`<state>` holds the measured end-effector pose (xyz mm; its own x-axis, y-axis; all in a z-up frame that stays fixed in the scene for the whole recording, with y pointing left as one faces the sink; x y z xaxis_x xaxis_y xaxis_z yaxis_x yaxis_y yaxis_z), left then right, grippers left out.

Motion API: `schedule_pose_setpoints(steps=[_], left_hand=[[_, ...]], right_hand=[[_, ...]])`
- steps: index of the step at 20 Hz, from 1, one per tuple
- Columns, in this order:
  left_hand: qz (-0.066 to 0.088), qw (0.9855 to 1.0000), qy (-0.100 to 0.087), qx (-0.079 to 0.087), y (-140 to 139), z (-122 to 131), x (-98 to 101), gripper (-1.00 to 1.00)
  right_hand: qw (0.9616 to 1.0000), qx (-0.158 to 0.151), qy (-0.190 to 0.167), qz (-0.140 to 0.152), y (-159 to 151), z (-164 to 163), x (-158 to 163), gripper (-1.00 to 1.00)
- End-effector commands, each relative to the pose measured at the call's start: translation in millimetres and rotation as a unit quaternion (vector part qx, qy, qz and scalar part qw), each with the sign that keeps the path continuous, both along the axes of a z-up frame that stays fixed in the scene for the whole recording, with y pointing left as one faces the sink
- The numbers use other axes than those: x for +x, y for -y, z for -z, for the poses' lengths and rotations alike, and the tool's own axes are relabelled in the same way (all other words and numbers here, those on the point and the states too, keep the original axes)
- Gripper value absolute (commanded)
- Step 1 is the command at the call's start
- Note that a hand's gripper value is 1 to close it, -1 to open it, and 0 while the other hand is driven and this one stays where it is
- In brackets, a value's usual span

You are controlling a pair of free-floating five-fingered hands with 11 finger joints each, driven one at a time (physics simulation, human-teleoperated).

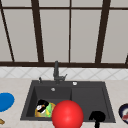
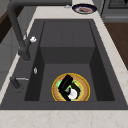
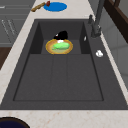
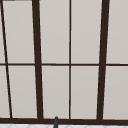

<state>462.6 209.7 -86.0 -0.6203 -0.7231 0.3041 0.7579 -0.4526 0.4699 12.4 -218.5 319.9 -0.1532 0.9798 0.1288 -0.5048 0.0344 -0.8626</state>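
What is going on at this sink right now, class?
The left hand is down in the sink's basin, its fingers curled round something small and white over a yellow-rimmed plate with a green thing on it. The right hand hangs at the sink's front right edge. A blue plate lies on the counter to the left.

A round yellow-rimmed plate (image 2: 85, 88) is set in the basin of the dark grey sink (image 1: 88, 96), with a green sponge (image 3: 61, 46) on it. The left hand (image 1: 42, 105) is placed over the plate. A dark tall faucet (image 1: 56, 71) is mounted behind the sink. A flat blue round plate (image 1: 5, 101) is laid on the counter at left, a dark blue bowl (image 1: 124, 112) at right.
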Motion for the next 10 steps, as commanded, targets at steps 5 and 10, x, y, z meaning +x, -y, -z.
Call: schedule_pose_setpoints(steps=[5,10], left_hand=[[-0.032,0.9967,-0.020,0.072,15.2,17.3,8.6,1.00],[-0.023,0.9977,-0.018,0.062,15.3,11.5,8.4,1.00]], right_hand=[[1.0000,0.000,0.000,0.000,0.0,0.0,0.0,0.00],[1.0000,0.000,0.000,0.000,0.0,0.0,0.0,0.00]])
